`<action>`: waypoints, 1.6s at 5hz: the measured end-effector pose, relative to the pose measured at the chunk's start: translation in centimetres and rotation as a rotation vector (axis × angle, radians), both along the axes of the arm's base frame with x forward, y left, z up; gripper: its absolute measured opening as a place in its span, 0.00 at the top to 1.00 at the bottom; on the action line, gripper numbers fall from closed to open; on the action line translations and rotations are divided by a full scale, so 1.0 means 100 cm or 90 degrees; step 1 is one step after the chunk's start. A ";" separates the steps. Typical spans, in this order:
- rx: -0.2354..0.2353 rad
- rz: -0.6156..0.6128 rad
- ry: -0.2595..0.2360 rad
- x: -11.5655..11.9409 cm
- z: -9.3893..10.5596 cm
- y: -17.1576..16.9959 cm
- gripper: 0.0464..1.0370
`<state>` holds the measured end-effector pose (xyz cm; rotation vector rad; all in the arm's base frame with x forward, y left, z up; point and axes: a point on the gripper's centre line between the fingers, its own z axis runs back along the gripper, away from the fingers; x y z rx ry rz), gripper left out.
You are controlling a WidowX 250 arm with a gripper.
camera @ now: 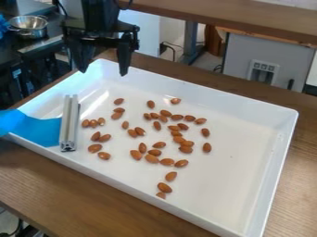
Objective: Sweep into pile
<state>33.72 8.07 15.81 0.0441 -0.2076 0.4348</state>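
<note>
The black gripper [103, 67] hangs over the back left corner of the white tray [248, 99], above its rim, its two fingers spread apart with nothing between them. Many brown almonds [151, 159] lie scattered over the left and middle of the tray floor, some touching, several trailing toward the front wall. At the tray's left side a silver metal bar [69, 122] lies lengthwise, with a blue sheet [34, 127] attached or tucked beside it that reaches over the left wall. The gripper is behind the bar and touches neither it nor the almonds.
The tray stands on a brown wooden table [59, 187]. A metal pan [28, 26] sits on a dark surface at the upper left. Behind are another wooden tabletop [229, 18] and a grey cabinet [238, 58].
</note>
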 end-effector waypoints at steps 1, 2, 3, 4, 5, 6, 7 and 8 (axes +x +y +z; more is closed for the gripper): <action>-0.004 0.003 0.018 0.000 -0.010 0.000 0.04; 0.020 -0.008 0.018 0.003 -0.028 -0.007 0.04; 0.062 0.019 0.026 0.001 -0.030 -0.003 0.04; 0.064 0.001 0.045 -0.006 -0.037 0.000 0.04; 0.052 0.012 0.053 -0.015 -0.047 0.011 0.04; 0.045 0.006 0.010 -0.021 -0.048 0.026 0.04; 0.028 -0.008 -0.029 -0.027 -0.056 0.036 0.04; 0.015 -0.002 -0.055 -0.031 -0.063 0.043 0.04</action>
